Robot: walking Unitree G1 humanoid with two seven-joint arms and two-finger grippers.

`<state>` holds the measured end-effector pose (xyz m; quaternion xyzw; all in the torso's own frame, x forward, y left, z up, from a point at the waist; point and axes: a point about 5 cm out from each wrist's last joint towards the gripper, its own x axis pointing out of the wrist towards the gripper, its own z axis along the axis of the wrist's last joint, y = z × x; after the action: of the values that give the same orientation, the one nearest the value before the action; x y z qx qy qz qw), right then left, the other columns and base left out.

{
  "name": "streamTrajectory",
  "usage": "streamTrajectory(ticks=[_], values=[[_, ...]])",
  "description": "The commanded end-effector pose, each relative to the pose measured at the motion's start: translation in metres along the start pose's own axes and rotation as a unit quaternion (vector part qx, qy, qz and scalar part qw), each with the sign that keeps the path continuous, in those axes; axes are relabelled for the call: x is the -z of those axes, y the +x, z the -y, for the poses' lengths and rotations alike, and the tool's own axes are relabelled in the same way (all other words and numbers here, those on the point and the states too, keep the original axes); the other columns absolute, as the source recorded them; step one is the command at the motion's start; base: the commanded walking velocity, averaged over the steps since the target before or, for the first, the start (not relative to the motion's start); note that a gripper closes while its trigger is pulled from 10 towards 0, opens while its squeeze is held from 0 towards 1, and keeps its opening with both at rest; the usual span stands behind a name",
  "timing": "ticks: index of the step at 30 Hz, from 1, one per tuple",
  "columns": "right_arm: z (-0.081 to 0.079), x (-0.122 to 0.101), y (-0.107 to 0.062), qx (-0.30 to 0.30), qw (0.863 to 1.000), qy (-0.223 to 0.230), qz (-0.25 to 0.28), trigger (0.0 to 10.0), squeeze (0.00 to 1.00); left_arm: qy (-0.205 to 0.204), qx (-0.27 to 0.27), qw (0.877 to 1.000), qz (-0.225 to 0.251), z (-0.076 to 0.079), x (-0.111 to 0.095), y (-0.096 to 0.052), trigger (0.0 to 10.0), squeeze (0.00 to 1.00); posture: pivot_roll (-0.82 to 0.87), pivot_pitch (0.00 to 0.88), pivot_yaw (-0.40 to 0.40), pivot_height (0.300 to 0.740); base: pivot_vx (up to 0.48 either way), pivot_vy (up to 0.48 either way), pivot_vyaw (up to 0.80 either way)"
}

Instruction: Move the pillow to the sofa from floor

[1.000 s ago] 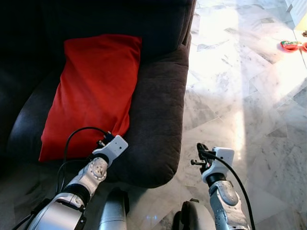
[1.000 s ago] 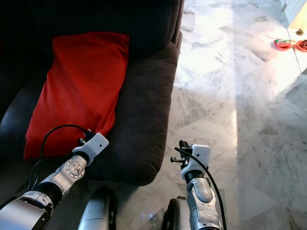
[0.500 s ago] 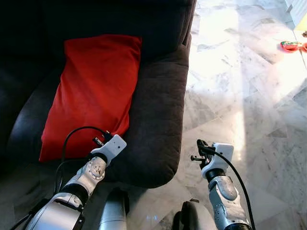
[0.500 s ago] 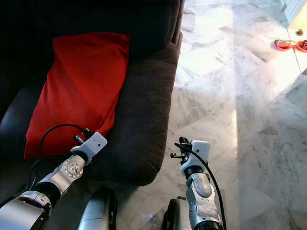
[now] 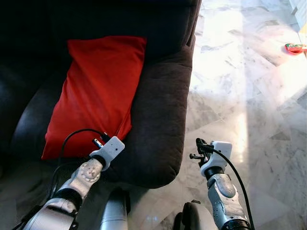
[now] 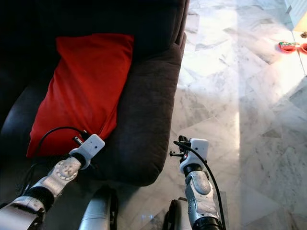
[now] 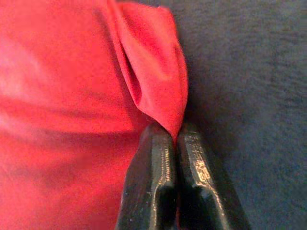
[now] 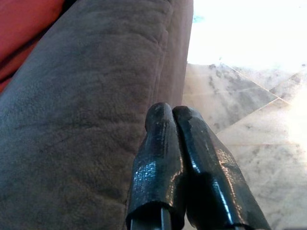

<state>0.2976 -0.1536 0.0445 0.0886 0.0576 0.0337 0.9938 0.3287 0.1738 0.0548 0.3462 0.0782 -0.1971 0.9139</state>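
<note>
Red pillow (image 5: 96, 96) is on the sofa (image 5: 160, 120) seat, lying lengthwise from the backrest down toward the seat's front edge, with bare seat between its right long side and the sofa's right edge (image 5: 163, 105). Left gripper (image 7: 173, 136) is at the pillow's near right corner, by the front edge of the seat – in the left wrist view both black fingers (image 7: 153, 177) are pressed together with a thin fold of red fabric pinched between their tips, so it's clamped on the pillow corner. The fabric rises from the tips in a creased flap, with the dark seat upholstery just beside it. In the head views the left wrist housing (image 5: 108, 150) sits at the seam between pillow and bare seat, black cable looping over it. Right gripper (image 8: 175, 115) hangs off the sofa, over the marble floor (image 5: 240, 86) just beside the seat's outer front corner – fingers closed against each other, nothing between them, touching nothing visible. The right wrist view looks along the seat's outer side with sunlit tiles beyond. A small red object (image 5: 295, 47) lies on the floor near the far right edge, well apart from the sofa.
</note>
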Motion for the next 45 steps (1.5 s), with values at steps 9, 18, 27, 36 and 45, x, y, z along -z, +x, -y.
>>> streamTrajectory(ticks=[9,18,27,36,45], values=[[0.005,0.005,0.000,0.009,1.000,0.006,-0.010,10.0,0.00,0.041,0.110,0.993,0.029,-0.001,0.020,-0.042,10.0,0.00,0.13,0.211,0.019,0.654,0.000,0.000,0.00],[0.005,0.003,0.004,0.004,1.000,0.004,-0.011,10.0,0.00,0.092,0.147,0.985,0.009,-0.026,0.023,-0.078,10.0,0.00,0.15,0.207,0.009,0.654,0.000,0.000,0.00],[0.003,0.005,0.005,-0.003,1.000,0.002,-0.015,10.0,0.00,0.134,0.144,0.978,-0.066,-0.032,0.040,-0.099,10.0,0.00,0.16,0.200,0.001,0.654,0.000,0.000,0.00],[0.004,0.006,0.006,-0.003,1.000,0.000,-0.018,10.0,0.00,0.089,-0.001,0.991,-0.098,-0.038,0.033,-0.079,10.0,0.00,0.15,0.189,0.002,0.654,0.000,0.000,0.00],[0.003,0.006,0.007,-0.001,1.000,0.001,-0.016,10.0,0.00,-0.187,-0.173,0.967,-0.024,-0.037,0.015,-0.056,10.0,1.00,0.14,0.175,0.009,0.654,0.000,0.000,0.00]])
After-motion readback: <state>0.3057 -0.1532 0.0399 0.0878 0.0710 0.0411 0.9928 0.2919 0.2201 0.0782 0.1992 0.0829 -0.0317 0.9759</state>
